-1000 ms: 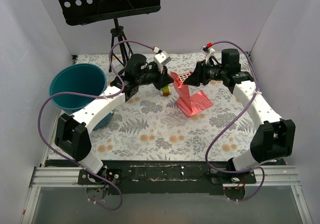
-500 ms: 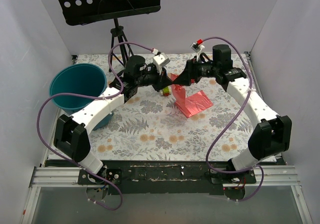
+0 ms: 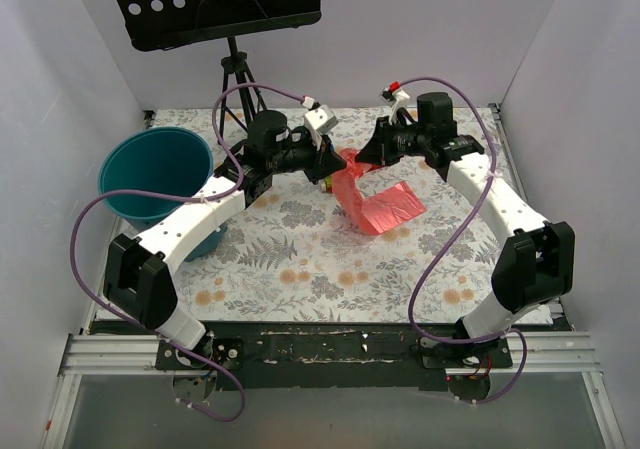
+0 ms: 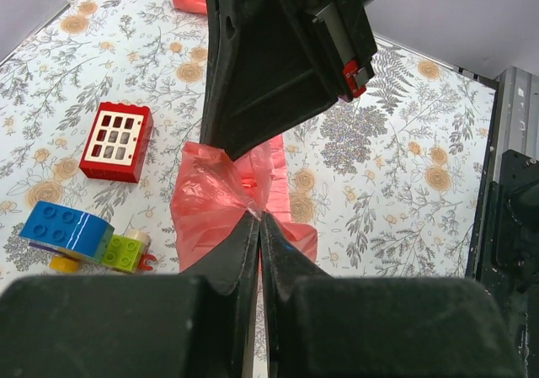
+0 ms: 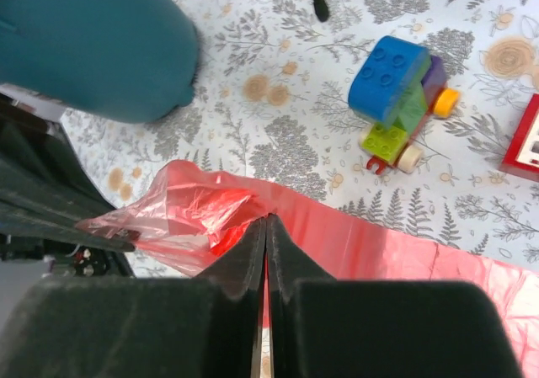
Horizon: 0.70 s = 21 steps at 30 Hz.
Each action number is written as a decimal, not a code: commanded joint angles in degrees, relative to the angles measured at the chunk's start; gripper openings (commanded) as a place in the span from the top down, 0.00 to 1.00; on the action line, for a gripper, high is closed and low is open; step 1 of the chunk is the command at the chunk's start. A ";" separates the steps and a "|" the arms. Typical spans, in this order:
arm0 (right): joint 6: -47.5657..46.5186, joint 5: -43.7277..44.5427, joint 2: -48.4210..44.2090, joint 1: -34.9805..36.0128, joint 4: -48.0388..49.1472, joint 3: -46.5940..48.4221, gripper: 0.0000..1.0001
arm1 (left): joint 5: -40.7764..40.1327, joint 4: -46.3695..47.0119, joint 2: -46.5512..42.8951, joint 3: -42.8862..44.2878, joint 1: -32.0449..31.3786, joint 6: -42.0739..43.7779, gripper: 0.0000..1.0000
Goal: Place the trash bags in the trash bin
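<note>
A: Left claw (image 4: 258, 218)?
B: Clamped tight on pink trash bag (image 3: 385, 204).
A: Right claw (image 5: 266, 220)?
B: Likewise pinching its film, above table (image 3: 300, 254) centre; teal trash bin (image 3: 155, 174) at 9 o'clock, apart.

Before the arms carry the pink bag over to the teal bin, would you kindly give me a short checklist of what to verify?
1. Grip of the left gripper on the trash bag: ok, fingers shut on the film.
2. Grip of the right gripper on the same bag: ok, red film shows between its closed fingers.
3. Bag lifted off the floral table: not ok, its lower end lies flat there.
4. The trash bin upright with its mouth up: ok.
5. The brick toy apart from the bag: ok.
</note>
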 commanded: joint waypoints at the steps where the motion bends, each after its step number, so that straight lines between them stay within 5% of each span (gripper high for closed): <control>1: -1.64 6.37 -0.51 0.31 -0.16 1.91 0.99 | 0.43 -1.01 -3.41 0.46 -0.03 1.03 1.00; 12: -7.18 27.12 -4.38 -1.70 -5.87 -0.02 0.94 | -1.76 -2.95 -5.43 -1.12 -0.03 3.85 1.00; 15: -7.01 17.07 -4.73 -3.02 -3.51 -0.02 0.58 | -1.42 -2.95 -5.70 -1.21 -0.03 3.94 1.00; 18: -4.47 1.52 -5.00 -3.03 0.62 -0.81 0.47 | -1.41 -2.68 -5.52 -1.12 -0.03 3.94 1.00; 21: -3.23 -3.98 -4.56 -1.98 2.39 -1.17 0.42 | -1.15 -2.51 -5.34 -0.77 -0.03 4.02 1.00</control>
